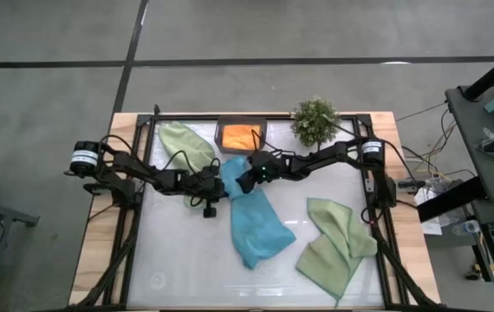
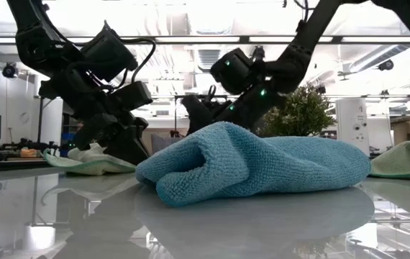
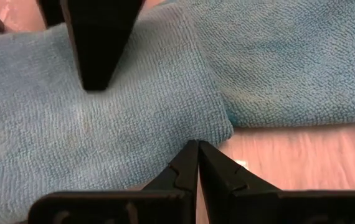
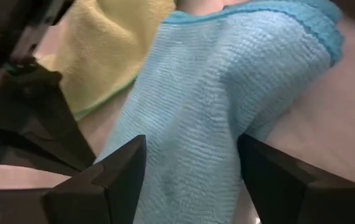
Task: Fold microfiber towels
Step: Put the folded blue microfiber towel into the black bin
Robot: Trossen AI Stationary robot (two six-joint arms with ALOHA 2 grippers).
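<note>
A teal-blue towel (image 1: 254,221) lies bunched on the table's middle, and it also shows in the low view (image 2: 255,169). My left gripper (image 1: 221,185) is shut, with its tips (image 3: 197,146) at the edge of the towel's far end, by a corner (image 3: 226,124). My right gripper (image 1: 245,178) is open over that same end, one finger on each side of a raised fold (image 4: 196,112). One sage green towel (image 1: 186,143) lies crumpled at the far left and another (image 1: 334,243) at the near right. An orange towel (image 1: 240,136) lies in the dark tray. My left gripper's shut tips sit low against the edge of the teal towel near its corner (image 3: 218,134); I cannot tell whether they touch it. My right gripper slants down from the table's right, its open fingers (image 4: 121,174) astride the towel's raised fold (image 4: 227,134). The cloth fills the gap and rests on the table.
A dark tray (image 1: 221,130) and a small potted plant (image 1: 315,120) stand at the table's far edge. A black frame rail (image 1: 377,217) runs along each side of the table. The white tabletop (image 1: 186,260) is bare at the near left.
</note>
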